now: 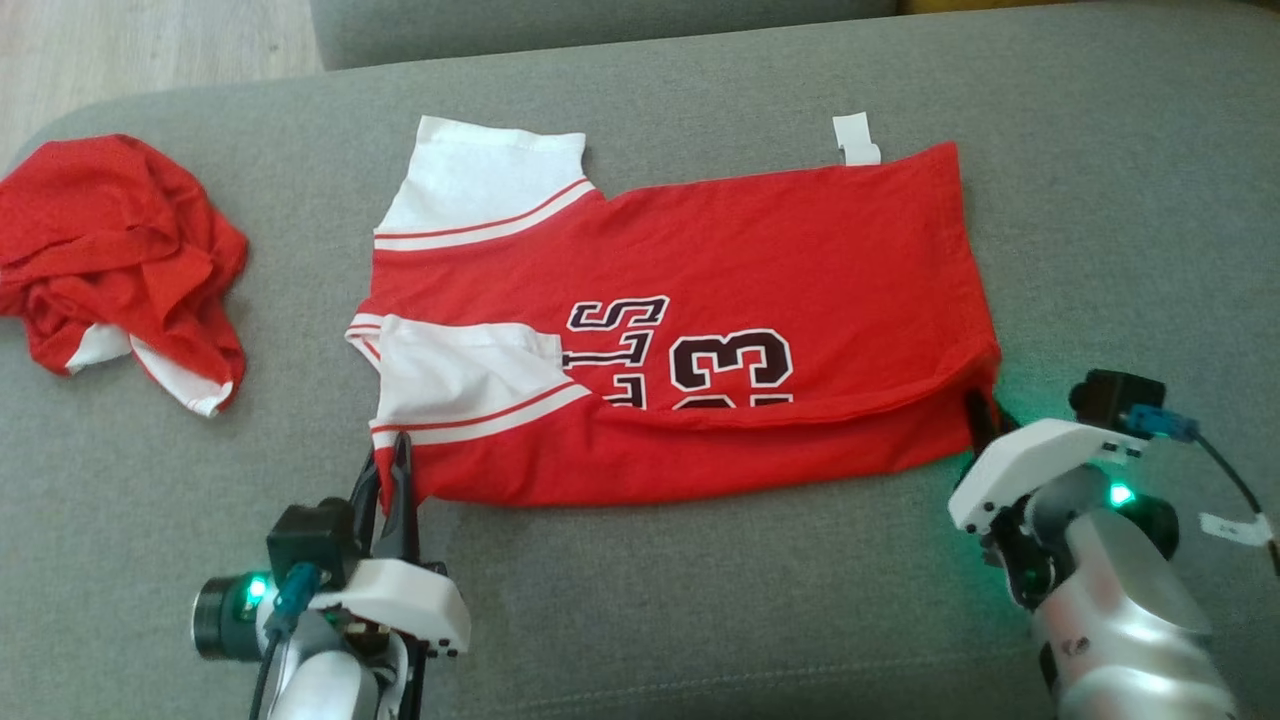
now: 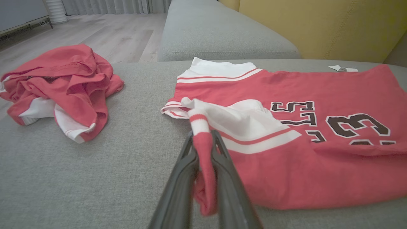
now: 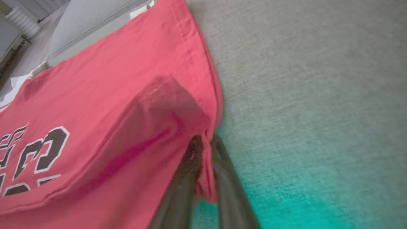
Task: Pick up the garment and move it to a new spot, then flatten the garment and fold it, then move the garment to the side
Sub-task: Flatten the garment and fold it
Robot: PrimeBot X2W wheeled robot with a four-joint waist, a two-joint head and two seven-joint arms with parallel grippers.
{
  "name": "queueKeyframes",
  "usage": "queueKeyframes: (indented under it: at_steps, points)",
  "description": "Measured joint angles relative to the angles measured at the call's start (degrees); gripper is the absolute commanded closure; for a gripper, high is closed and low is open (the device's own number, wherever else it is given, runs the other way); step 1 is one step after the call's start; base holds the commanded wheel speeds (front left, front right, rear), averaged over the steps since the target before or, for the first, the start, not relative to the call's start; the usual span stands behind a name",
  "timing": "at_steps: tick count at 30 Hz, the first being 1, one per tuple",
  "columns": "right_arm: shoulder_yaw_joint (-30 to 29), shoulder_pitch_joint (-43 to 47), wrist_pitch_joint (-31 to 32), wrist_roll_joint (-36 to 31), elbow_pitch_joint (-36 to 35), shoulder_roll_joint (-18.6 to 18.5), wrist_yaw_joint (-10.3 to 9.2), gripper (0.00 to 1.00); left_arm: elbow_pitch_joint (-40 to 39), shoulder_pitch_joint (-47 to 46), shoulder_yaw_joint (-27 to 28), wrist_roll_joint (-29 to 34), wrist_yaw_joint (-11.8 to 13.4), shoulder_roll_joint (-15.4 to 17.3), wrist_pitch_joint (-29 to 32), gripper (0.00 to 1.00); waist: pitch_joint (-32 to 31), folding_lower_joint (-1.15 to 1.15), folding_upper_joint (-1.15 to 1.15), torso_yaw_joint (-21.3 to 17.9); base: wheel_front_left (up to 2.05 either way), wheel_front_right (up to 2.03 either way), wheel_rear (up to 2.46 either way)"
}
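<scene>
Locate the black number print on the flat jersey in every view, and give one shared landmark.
Head view: number print, centre, just above the fold.
Left wrist view: right side.
Right wrist view: lower left.
Shared landmark: white tag at the jersey's far edge.

Red short-sleeved cotton jersey (image 1: 760,250): body plain red; sleeves white, each crossed by thin red stripe near seam; black block letters and numerals, outlined white then black. Small white fabric label (image 1: 856,138): plain white. Crumpled red cloth heap (image 1: 110,250): red, white patches, thin red line on white. Grey woven sofa cushion (image 1: 700,600): flecked grey, teal-green glow tinting it beside right gripper (image 3: 205,143). Left gripper (image 1: 392,455): dark grey fingers, white housing, green lamp. Yellow upholstered backrest (image 2: 318,28): plain mustard. Pale wooden plank floor (image 1: 130,50): light beige grain.
</scene>
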Motion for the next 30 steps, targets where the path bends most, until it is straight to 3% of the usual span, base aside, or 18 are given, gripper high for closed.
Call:
queueKeyframes:
  at_steps: [10,18,30]
  points:
    - [5.9,0.8,4.9,6.2,-2.5,-1.7,0.0,1.0,0.2,0.2,1.4,-0.1,0.1,0.1,0.0,1.0,-2.0,0.0,0.0,-1.5,0.0,0.0,0.0]
    - [10.3,8.4,13.1,12.6,-9.0,-5.4,0.0,1.0,0.2,3.9,2.8,-0.4,0.0,0.6,0.0,1.0,-6.4,0.0,0.0,-2.5,0.0,0.0,0.0]
    - [9.0,18.4,22.7,16.3,-20.3,-8.4,0.0,1.0,-1.8,10.3,2.4,-2.2,-1.4,1.9,2.8,1.0,-9.1,0.0,0.0,-3.3,0.0,0.0,0.0]
